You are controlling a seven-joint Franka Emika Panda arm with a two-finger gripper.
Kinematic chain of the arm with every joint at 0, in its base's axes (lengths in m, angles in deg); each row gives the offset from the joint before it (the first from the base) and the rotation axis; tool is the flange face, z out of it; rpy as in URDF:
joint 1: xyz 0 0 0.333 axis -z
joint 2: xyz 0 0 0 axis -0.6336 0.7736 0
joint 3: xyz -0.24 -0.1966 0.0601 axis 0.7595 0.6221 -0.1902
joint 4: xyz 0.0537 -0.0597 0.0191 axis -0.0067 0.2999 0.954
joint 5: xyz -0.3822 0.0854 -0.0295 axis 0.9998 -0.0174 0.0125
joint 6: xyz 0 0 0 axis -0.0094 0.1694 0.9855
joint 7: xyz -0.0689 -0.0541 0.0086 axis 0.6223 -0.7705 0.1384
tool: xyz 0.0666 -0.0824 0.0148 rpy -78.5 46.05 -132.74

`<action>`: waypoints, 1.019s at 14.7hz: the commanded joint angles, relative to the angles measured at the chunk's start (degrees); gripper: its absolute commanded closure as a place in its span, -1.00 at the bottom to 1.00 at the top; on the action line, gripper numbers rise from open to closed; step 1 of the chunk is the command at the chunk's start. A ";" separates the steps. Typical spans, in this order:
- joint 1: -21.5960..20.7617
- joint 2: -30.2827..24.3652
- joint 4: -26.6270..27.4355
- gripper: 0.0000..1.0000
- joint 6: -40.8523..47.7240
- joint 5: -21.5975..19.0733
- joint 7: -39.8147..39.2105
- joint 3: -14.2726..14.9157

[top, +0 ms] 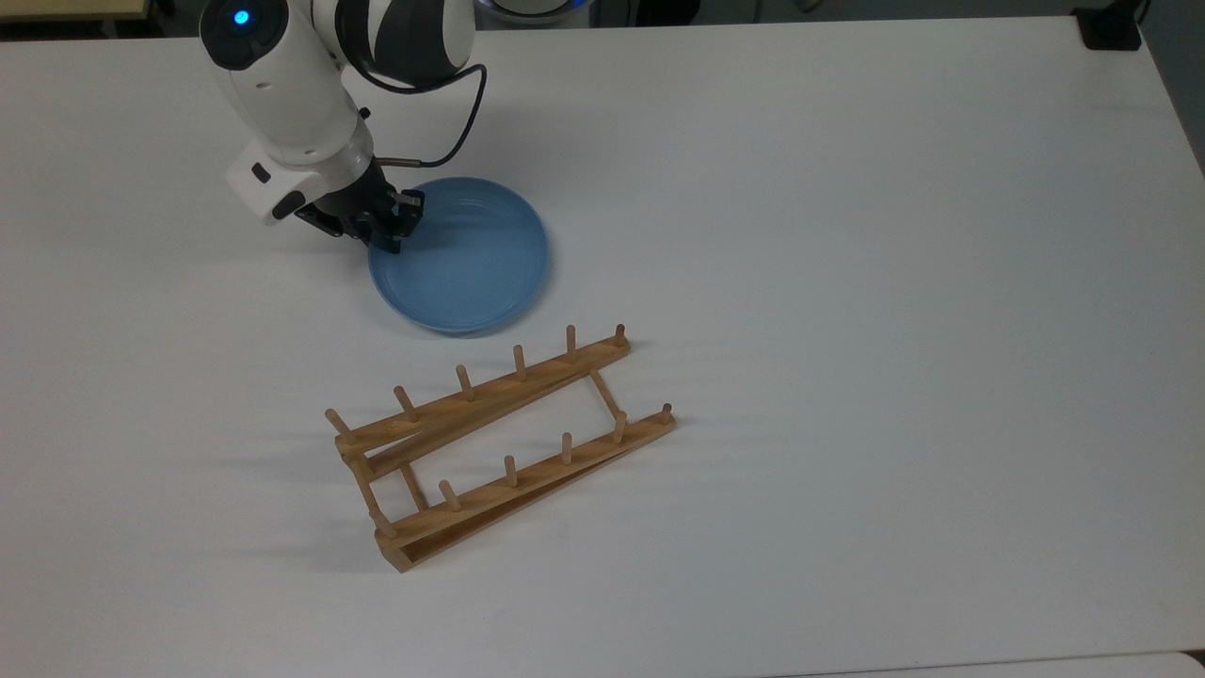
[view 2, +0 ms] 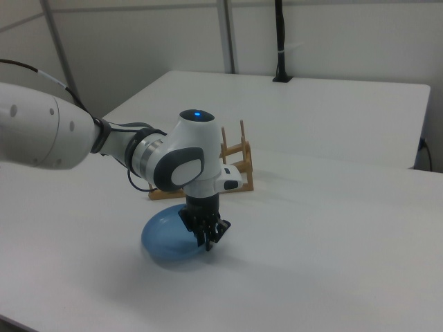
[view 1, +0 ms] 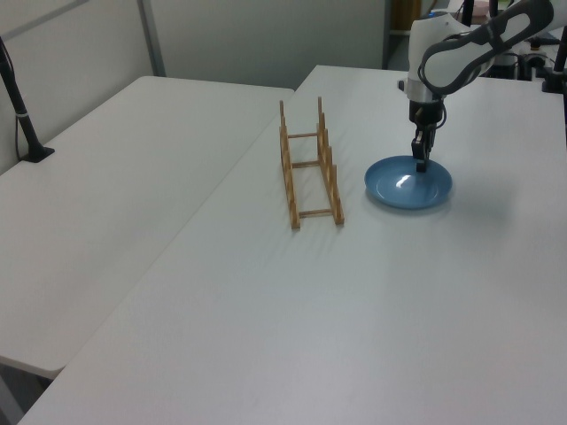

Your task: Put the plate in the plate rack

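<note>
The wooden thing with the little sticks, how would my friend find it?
Look at the big white table. Near the round blue plate by the robot's fingers stands the plate rack. It is the one brown wooden thing there, two long rails with rows of short upright pegs.

Light-blue plate (top: 466, 259), seemingly tan plate rack (top: 499, 447)
</note>
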State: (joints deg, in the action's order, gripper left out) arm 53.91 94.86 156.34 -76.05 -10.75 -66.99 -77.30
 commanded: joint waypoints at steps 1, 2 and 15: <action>-0.53 -1.50 0.46 1.00 -0.63 0.33 1.05 0.09; -0.53 -1.85 0.37 1.00 -0.54 0.33 0.79 0.09; 1.05 -5.80 -4.72 1.00 2.36 -0.20 -0.27 0.09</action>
State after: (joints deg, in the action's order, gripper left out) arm 54.56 91.89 153.17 -75.85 -10.79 -66.98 -77.39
